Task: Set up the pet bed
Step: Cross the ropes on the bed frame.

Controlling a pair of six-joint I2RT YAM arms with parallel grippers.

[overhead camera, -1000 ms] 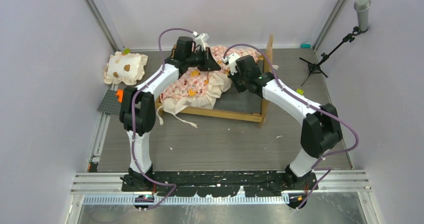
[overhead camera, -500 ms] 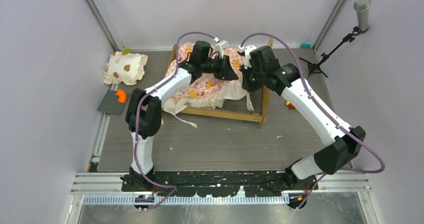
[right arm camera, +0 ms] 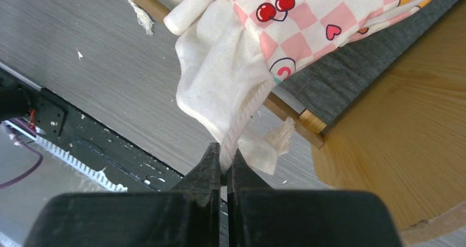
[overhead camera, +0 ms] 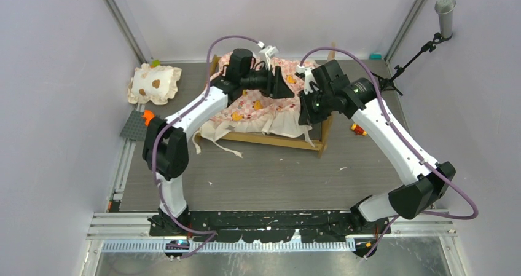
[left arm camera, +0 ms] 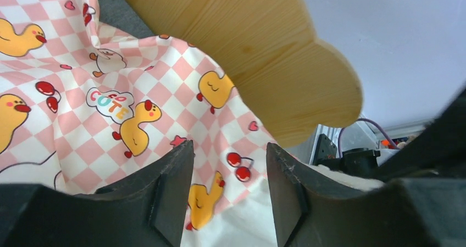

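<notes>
We see the pet bed (overhead camera: 278, 141) at the far middle of the tabletop (overhead camera: 276, 181), its wavy headboard (overhead camera: 326, 127) at the right end and the pink checkered mattress (overhead camera: 246, 110) spread over the frame, with the cream ruffle spilling over the near rail. Our left fingers (left arm camera: 171, 189) stand apart just above the mattress (left arm camera: 110, 93), close to the headboard (left arm camera: 264, 49). The duck-printed cloth shows in the gap between them and is not pinched. Our right fingers (right arm camera: 206, 175) are pressed together on the edge of the cream ruffle (right arm camera: 220, 82) at the mattress's corner, beside the headboard (right arm camera: 395, 148), and the cloth hangs off the frame's near rail there. A small spotted pillow (overhead camera: 155, 83) lies well apart at the tabletop's far left.
</notes>
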